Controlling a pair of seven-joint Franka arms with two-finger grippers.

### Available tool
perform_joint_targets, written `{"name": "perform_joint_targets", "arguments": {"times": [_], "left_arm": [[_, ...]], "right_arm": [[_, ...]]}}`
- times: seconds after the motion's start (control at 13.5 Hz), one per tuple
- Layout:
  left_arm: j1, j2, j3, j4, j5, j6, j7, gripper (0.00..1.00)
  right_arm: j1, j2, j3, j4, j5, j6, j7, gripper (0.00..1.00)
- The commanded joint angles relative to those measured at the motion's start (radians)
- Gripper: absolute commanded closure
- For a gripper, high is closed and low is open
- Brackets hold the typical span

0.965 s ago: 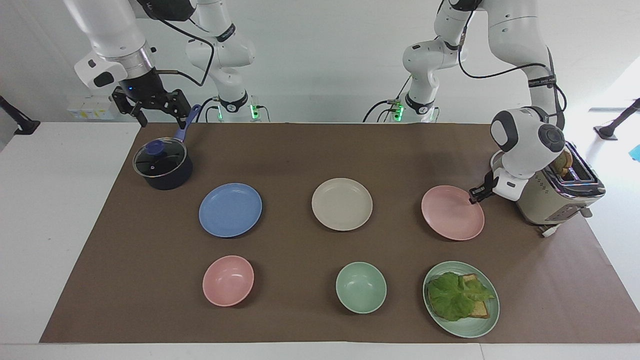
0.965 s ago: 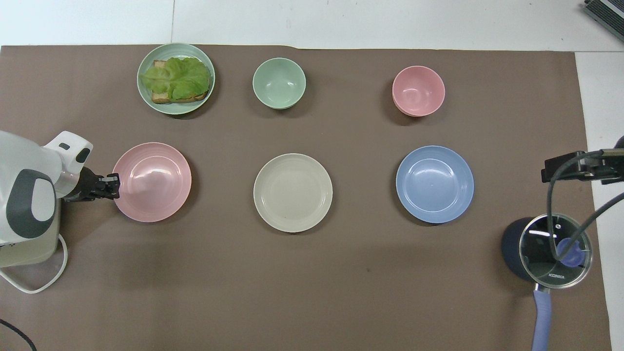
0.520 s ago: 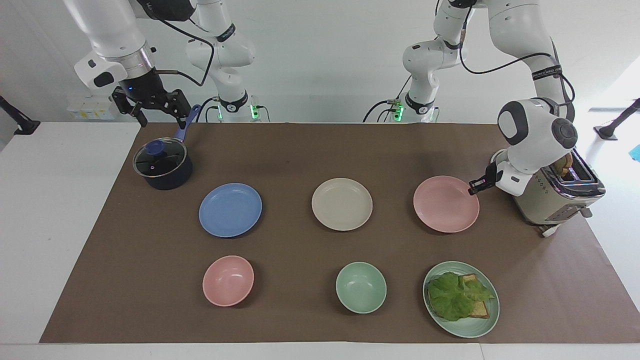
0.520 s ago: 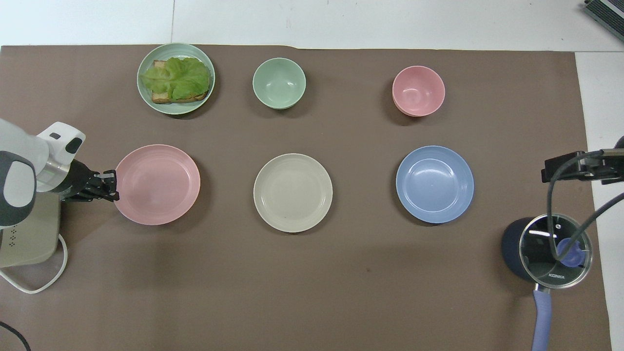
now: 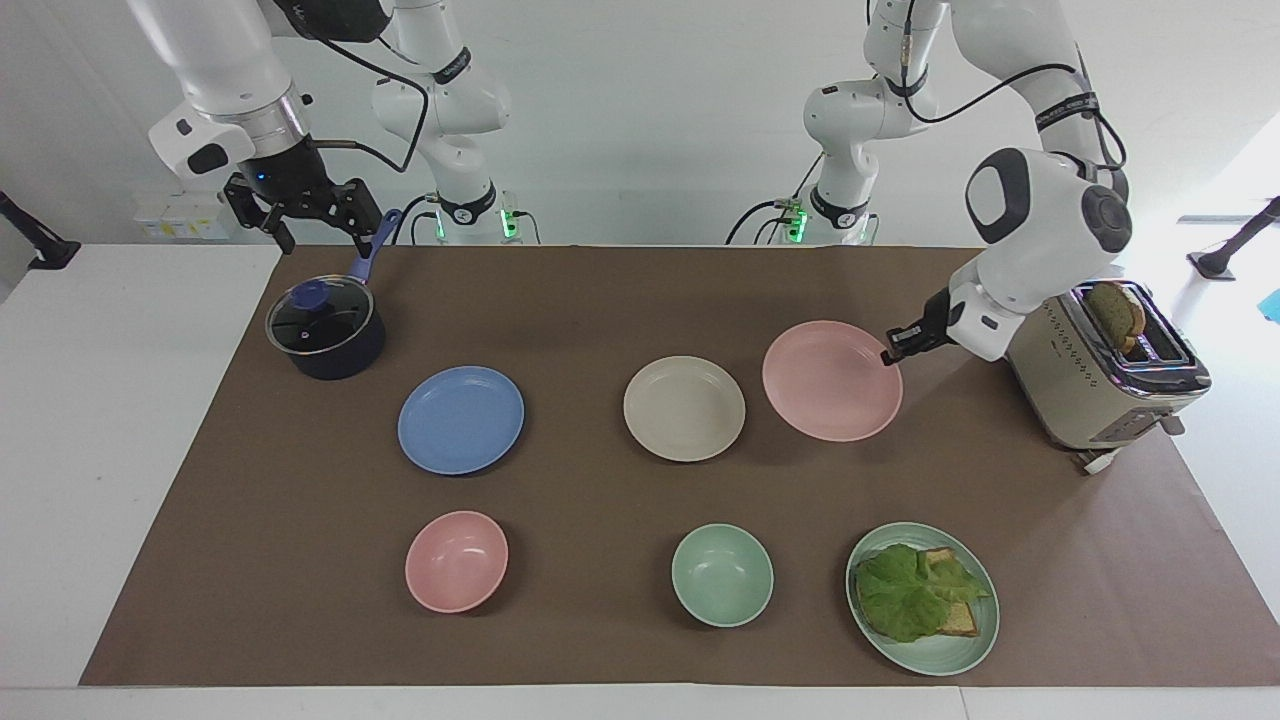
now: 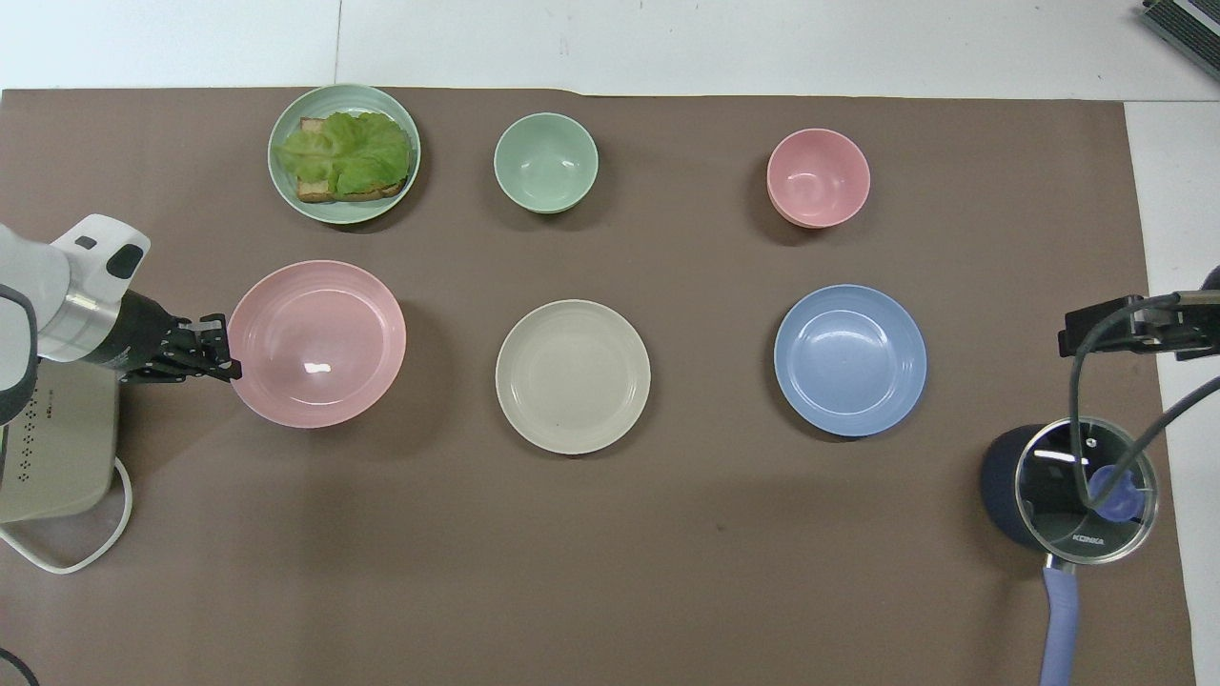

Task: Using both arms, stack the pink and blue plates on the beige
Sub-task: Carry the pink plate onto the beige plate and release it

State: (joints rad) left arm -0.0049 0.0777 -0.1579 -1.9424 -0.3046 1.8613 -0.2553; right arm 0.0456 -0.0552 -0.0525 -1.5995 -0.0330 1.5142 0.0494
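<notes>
The pink plate (image 5: 832,380) (image 6: 316,343) hangs a little above the brown mat, between the beige plate (image 5: 684,408) (image 6: 573,376) and the toaster. My left gripper (image 5: 893,355) (image 6: 227,353) is shut on its rim at the toaster's side. The beige plate lies flat in the middle of the mat. Beside it, toward the right arm's end, the blue plate (image 5: 460,419) (image 6: 849,360) lies flat. My right gripper (image 5: 322,235) waits open in the air near the dark pot, holding nothing.
A dark pot with a glass lid (image 5: 325,330) stands near the right arm's base. A beige toaster (image 5: 1105,375) with bread stands at the left arm's end. Farther from the robots are a pink bowl (image 5: 456,560), a green bowl (image 5: 721,574) and a green plate (image 5: 965,650) with lettuce and toast.
My left gripper has lifted the pink plate off the mat and carried it toward the beige plate. The right arm has not moved.
</notes>
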Motion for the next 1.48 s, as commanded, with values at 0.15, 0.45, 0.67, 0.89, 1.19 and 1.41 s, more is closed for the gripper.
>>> {"name": "perform_joint_targets", "arguments": {"times": [0.15, 0.45, 0.67, 0.89, 1.19, 1.41], "left_arm": [[-0.188, -0.009, 0.018, -0.055, -0.040, 0.160, -0.119, 1.00], [-0.293, 0.051, 0.020, -0.165, -0.040, 0.398, -0.173, 1.00], [-0.302, 0.060, 0.020, -0.168, -0.039, 0.421, -0.171, 1.00], [-0.302, 0.060, 0.020, -0.167, -0.039, 0.418, -0.161, 0.12], [-0.303, 0.062, 0.020, -0.156, -0.039, 0.423, -0.168, 0.00], [-0.306, 0.070, 0.021, -0.138, -0.033, 0.414, -0.167, 0.00]], "right_arm": [[-0.010, -0.009, 0.003, -0.016, -0.004, 0.014, -0.029, 0.00], [-0.010, -0.009, 0.003, -0.016, -0.004, 0.014, -0.029, 0.00], [-0.010, -0.009, 0.003, -0.016, -0.004, 0.014, -0.029, 0.00], [-0.010, -0.009, 0.003, -0.016, -0.004, 0.014, -0.029, 0.00], [-0.010, -0.009, 0.003, -0.016, -0.004, 0.014, -0.029, 0.00], [-0.010, -0.009, 0.003, -0.016, -0.004, 0.014, -0.029, 0.00]]}}
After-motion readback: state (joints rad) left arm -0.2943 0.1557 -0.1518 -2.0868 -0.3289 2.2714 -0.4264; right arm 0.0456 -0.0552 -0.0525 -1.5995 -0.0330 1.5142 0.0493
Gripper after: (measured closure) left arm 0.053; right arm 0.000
